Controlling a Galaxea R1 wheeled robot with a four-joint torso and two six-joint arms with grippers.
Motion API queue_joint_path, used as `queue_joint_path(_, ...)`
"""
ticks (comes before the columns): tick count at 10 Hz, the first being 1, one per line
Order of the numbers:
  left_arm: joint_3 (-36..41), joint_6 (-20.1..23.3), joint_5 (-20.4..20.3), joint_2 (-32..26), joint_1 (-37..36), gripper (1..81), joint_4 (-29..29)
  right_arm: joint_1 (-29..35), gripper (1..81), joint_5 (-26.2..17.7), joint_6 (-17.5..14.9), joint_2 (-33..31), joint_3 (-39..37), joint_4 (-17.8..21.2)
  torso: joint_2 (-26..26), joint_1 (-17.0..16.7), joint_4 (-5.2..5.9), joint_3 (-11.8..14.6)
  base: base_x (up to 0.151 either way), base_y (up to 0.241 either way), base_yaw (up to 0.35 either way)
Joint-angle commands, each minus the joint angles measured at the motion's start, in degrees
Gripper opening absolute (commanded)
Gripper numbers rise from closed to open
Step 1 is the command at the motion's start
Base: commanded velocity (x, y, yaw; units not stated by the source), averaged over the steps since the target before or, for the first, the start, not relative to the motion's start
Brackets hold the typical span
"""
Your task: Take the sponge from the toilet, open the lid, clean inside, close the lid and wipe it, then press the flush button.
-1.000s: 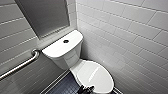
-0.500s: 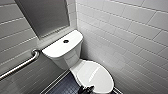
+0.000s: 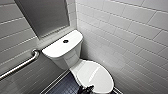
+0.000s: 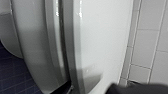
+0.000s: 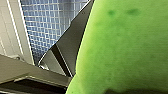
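Note:
The white toilet [image 3: 72, 60] stands in the corner with its lid [image 3: 96, 75] down. On the flat tank top sits the small dark flush button [image 3: 65, 41]. A dark part of one of my arms [image 3: 86, 89] pokes in at the lid's front edge. In the left wrist view the lid [image 4: 105, 37] and the bowl's side [image 4: 32, 45] are very close, with the seam between them running down the picture. The bright green sponge [image 5: 125, 50] looms large in the right wrist view, held in my right gripper above small floor tiles.
A metal grab bar [image 3: 20, 66] runs along the left wall beside the tank. White tiled walls [image 3: 130, 37] close in on the right and behind. A grey panel [image 3: 45, 15] hangs above the tank. Dark tiled floor [image 3: 65, 86] lies left of the bowl.

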Motion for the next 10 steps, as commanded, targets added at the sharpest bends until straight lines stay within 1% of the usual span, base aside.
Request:
queue_joint_path(1, 4.6, 0.0, 2.0, -0.8, -5.2, 81.1, 3.5, 0.2, 1.0, -2.8, -0.1, -1.9, 1.6, -1.4, 0.0, 0.0, 0.00, 0.0, 0.000, 0.000, 0.000)
queue_joint_path(3, 7.0, 0.0, 1.4, -1.7, -5.4, 81.1, 4.4, 0.3, 1.0, -2.8, -0.1, -1.8, 1.6, -1.5, 0.0, 0.0, -0.02, 0.0, 0.000, 0.000, 0.000)
queue_joint_path(6, 6.4, 0.0, 1.6, -1.3, -5.5, 81.1, 4.3, 0.3, 1.0, -2.8, -0.1, -1.2, 1.2, -1.5, 0.0, 0.0, -0.02, 0.0, 0.000, 0.000, 0.000)
queue_joint_path(7, 4.9, 0.0, 1.9, -0.6, -5.4, 81.1, 4.3, 0.3, 1.0, -2.8, -0.1, -1.2, 1.2, -1.5, 0.0, 0.0, -0.02, 0.0, 0.000, 0.000, 0.000)
queue_joint_path(10, -5.1, 0.0, 2.2, 4.5, -5.3, 81.1, 4.5, 0.2, 1.0, -2.8, -0.1, -1.4, 1.5, -1.5, 0.0, 0.0, -0.02, 0.0, 0.000, 0.000, 0.000)
